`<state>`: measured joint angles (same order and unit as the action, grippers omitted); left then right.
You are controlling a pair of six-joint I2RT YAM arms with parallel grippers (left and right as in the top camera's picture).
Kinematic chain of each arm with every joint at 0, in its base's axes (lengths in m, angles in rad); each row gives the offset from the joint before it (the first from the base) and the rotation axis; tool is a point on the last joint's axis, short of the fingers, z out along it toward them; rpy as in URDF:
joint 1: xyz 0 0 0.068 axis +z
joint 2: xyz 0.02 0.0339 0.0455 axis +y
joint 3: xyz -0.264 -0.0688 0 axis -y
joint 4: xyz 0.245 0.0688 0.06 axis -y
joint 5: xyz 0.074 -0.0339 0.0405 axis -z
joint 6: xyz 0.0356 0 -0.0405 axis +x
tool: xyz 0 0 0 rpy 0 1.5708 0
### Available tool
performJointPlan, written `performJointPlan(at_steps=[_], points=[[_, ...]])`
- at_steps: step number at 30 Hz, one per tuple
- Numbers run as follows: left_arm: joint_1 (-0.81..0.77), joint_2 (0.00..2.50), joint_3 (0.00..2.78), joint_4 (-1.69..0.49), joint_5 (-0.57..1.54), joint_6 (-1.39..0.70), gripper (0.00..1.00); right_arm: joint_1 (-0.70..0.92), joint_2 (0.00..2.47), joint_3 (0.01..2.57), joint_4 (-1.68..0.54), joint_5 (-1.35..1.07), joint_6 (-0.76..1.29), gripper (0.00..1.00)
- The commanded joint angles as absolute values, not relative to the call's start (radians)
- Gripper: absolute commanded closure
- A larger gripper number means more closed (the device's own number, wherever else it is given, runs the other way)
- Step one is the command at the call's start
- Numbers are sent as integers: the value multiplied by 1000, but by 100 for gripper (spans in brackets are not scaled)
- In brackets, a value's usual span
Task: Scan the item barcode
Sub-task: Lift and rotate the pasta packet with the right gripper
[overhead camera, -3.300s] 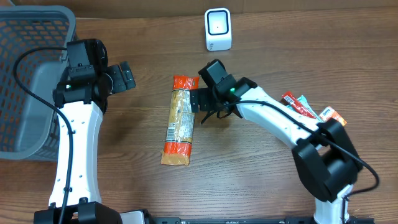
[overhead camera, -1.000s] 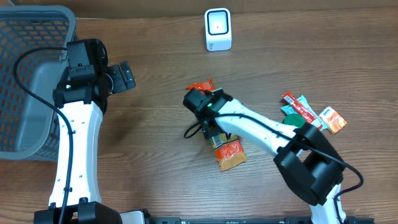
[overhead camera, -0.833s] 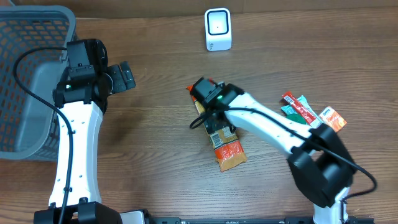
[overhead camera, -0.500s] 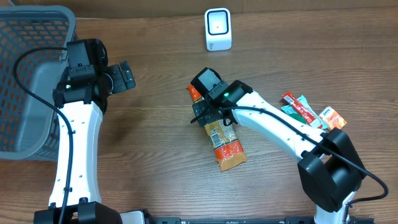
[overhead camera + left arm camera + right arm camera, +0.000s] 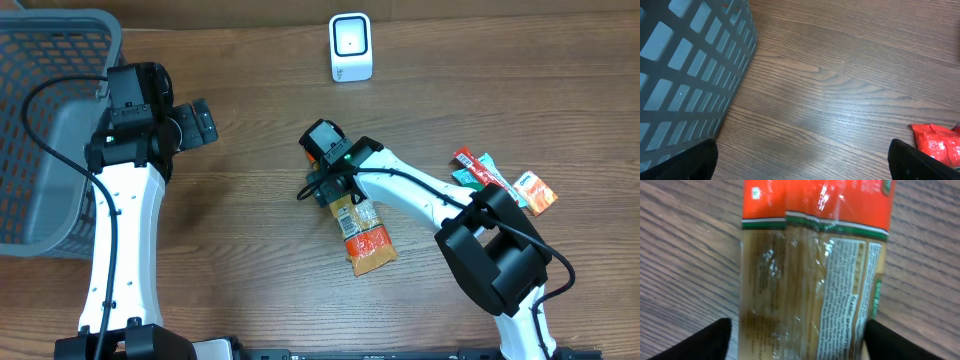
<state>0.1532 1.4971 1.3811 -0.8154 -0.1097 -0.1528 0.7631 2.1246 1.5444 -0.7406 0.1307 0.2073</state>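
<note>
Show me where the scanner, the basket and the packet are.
scanner (image 5: 351, 47), overhead view, middle of its white face.
basket (image 5: 50, 70), overhead view, on its grey mesh wall.
packet (image 5: 371, 250), overhead view, on its orange lower end.

Noodle packet (image 5: 368, 243) no longer lying straight to the left of the right gripper (image 5: 335, 188) — now slanted, shifted right, lower orange end swung rightward, gripper moved in over its upper half, fingers (image 5: 715, 340) either side of the wrapper
</note>
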Motion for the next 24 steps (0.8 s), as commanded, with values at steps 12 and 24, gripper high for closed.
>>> performJointPlan(at_steps=[12, 24], points=[[156, 1504, 1391, -811, -115, -134, 0, 872, 2138, 1546, -953, 117, -119, 35], [156, 1504, 1391, -811, -115, -134, 0, 874, 2138, 1546, -1035, 80, -75, 12]])
